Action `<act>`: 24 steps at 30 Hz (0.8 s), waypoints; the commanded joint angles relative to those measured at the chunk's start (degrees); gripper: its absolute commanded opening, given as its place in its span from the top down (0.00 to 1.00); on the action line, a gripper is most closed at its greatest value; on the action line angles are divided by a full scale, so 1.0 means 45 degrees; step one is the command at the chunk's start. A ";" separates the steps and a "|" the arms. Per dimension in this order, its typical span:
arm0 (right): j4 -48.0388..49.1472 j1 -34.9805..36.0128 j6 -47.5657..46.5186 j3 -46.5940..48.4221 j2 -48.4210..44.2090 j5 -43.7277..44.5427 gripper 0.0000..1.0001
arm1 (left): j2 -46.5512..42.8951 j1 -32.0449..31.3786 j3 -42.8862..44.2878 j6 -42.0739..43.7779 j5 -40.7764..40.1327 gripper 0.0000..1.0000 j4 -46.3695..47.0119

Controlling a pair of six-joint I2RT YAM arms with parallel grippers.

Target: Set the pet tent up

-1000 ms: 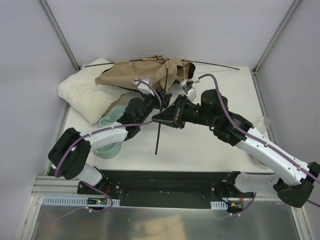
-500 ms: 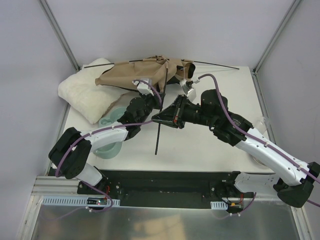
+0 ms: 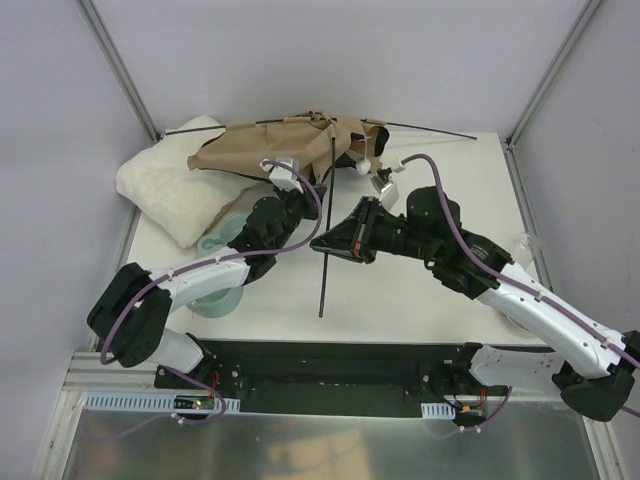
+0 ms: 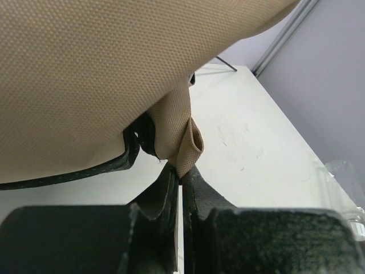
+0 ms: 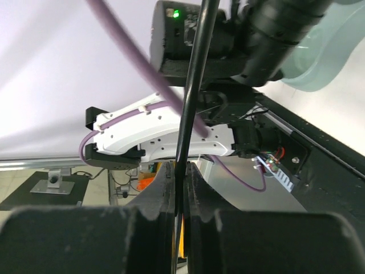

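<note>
While the pet tent [image 3: 265, 150] lies as a slumped tan heap at the far edge of the table [image 3: 420, 290], partly resting on a white fluffy cushion [image 3: 165, 190], I'd judge the job to be barely under way: nothing stands up as a tent yet. Both arms have hold of it, though. The left gripper [image 4: 182, 176] has its fingers pressed together on a folded tan fabric tab [image 4: 181, 137] hanging from the tent's underside. The right gripper [image 5: 181, 171] is pinched tight on a thin black pole [image 3: 323, 275], which runs from the fabric down toward the near side of the table. A second pole [image 3: 430, 130] sticks out across the far edge. What seems left is raising the frame, spreading the cloth and getting the cushion inside. From where I stand I can't make out how the poles join under the fabric, or whether the tab is a sleeve for the pole. A pale green object [image 3: 215, 295] is half hidden under the left arm.
</note>
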 commanded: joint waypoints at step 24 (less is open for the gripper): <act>0.4996 -0.0320 -0.2979 -0.1990 -0.0197 0.6553 1.00 | -0.4249 -0.0046 0.0032 -0.1846 0.2975 1.00 -0.6697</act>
